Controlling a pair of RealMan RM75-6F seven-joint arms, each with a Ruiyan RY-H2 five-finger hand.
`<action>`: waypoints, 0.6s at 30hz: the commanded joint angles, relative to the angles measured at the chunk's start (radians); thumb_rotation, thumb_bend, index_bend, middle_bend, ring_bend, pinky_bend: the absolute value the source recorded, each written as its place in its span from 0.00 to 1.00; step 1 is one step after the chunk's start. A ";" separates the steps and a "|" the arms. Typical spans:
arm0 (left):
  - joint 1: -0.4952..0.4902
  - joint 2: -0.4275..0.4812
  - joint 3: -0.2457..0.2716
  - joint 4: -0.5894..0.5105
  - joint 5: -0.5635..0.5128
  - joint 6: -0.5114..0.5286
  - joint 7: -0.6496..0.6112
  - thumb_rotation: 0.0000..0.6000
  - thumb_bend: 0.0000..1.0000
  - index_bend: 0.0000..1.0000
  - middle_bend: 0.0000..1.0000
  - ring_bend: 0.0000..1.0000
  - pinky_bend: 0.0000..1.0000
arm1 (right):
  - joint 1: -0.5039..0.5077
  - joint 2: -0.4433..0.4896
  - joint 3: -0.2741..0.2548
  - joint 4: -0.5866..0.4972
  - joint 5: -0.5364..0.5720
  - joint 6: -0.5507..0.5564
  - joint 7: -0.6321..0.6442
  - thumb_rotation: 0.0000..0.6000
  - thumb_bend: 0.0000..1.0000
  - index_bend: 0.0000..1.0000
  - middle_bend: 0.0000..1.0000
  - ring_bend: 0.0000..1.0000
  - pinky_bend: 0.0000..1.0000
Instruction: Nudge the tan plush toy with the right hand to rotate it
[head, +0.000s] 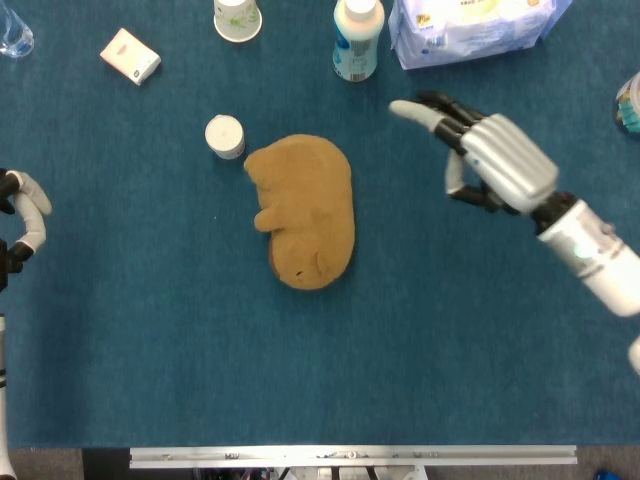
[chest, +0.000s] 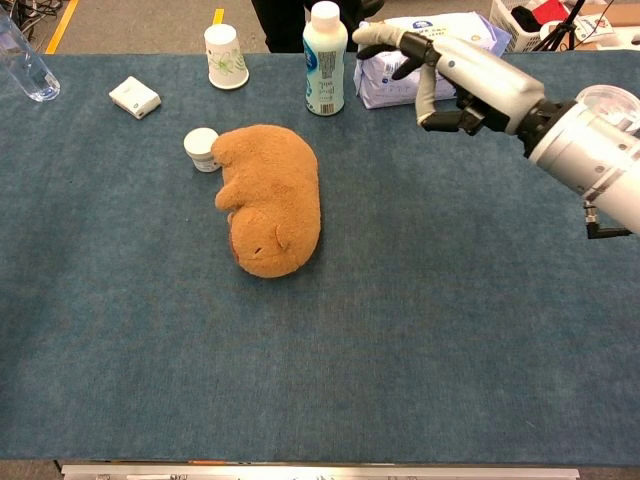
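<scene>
The tan plush toy lies on its side on the blue cloth, head toward the front edge, its back end against a small white jar. My right hand hovers raised to the right of the toy, well apart from it. One finger points left, the others are loosely spread, and it holds nothing. Only part of my left hand shows at the left edge of the head view, its white fingers curved; nothing is seen in it.
A white bottle, a wipes pack and a paper cup stand along the back. A small white box lies back left, a clear jar far right.
</scene>
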 joint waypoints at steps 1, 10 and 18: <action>-0.002 -0.001 0.000 0.001 0.000 -0.002 0.000 1.00 0.71 0.66 0.62 0.42 0.56 | -0.121 0.084 -0.015 -0.119 -0.019 0.155 -0.259 1.00 0.98 0.18 0.19 0.07 0.22; -0.013 -0.005 -0.006 0.008 0.001 -0.014 -0.017 1.00 0.71 0.66 0.61 0.42 0.56 | -0.296 0.077 -0.052 -0.228 0.023 0.324 -0.688 1.00 0.70 0.23 0.20 0.07 0.22; -0.031 -0.001 -0.018 0.032 -0.003 -0.040 -0.063 1.00 0.71 0.66 0.61 0.42 0.56 | -0.366 0.050 -0.038 -0.230 0.106 0.350 -0.827 1.00 0.66 0.27 0.22 0.07 0.22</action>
